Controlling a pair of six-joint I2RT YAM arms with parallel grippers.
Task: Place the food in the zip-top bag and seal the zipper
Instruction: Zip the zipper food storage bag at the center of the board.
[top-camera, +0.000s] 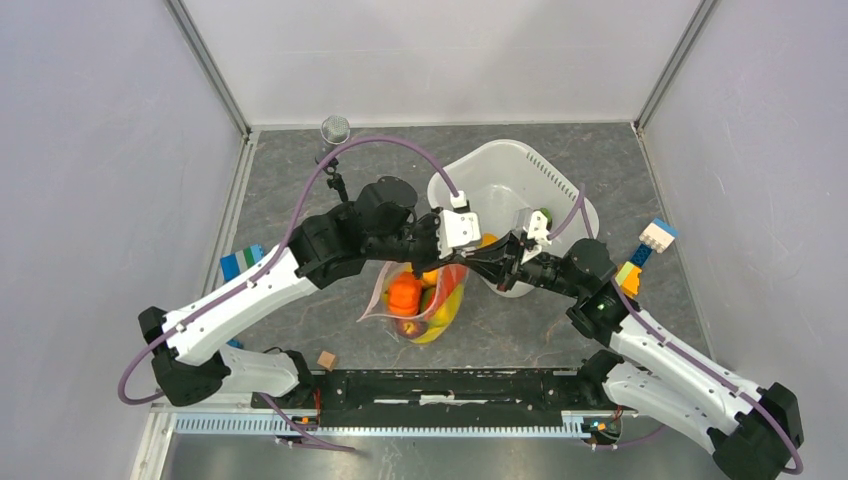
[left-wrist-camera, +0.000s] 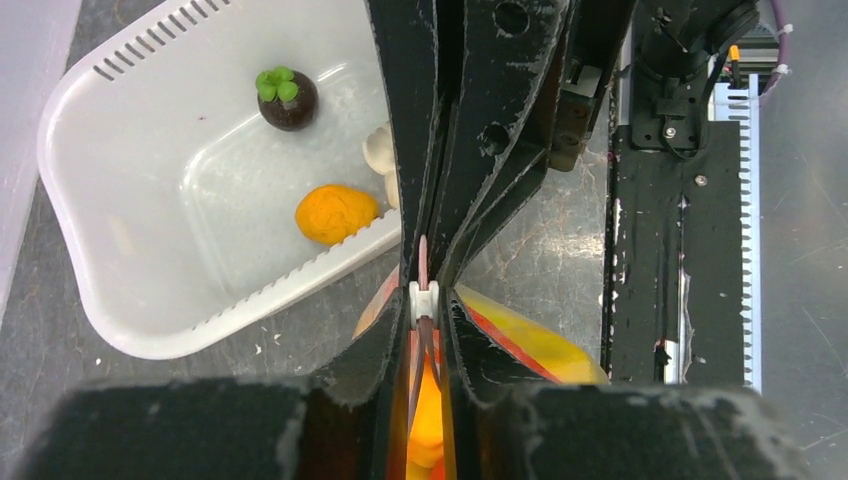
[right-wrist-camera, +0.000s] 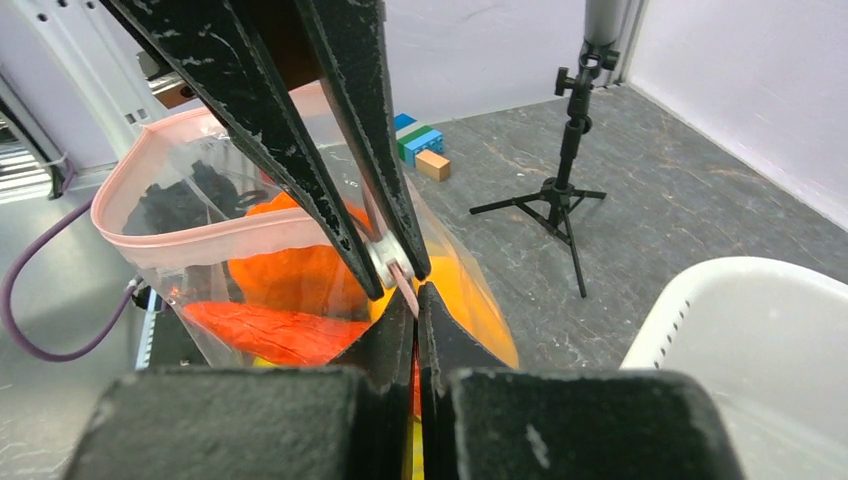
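**Top view, read left to right, with the white tub (left-wrist-camera: 180, 230) as landmark.** A block stack (top-camera: 241, 265) lies well to the left of the tub. The bag (top-camera: 415, 305) rests on the table (top-camera: 300, 180) just beside the tub's left near corner, with its mouth lifted toward the tub.

The food (right-wrist-camera: 290, 275) already in the bag shows as orange, red and yellow pieces. At the raised corner of the mouth the two grippers meet tip to tip.

- **Left gripper (left-wrist-camera: 425, 310):** the jaws are closed on a small white piece on the zipper strip that may be a slider.
- **Right gripper (right-wrist-camera: 415, 300):** the jaws are likewise closed, pinching the same strip from the tub side.

Inside the tub sit a dark maroon piece (left-wrist-camera: 288, 97) with a green top, an orange piece (left-wrist-camera: 335, 213) and a pale item half hidden behind the fingers. A second block stack (top-camera: 645, 250) lies just right of the tub.

**Progress.** Filling appears mostly done, but not all of the food is in the bag. The pink strip forms an open loop in the right wrist view, so the mouth is not yet sealed. Sealing seems to be at its starting corner.
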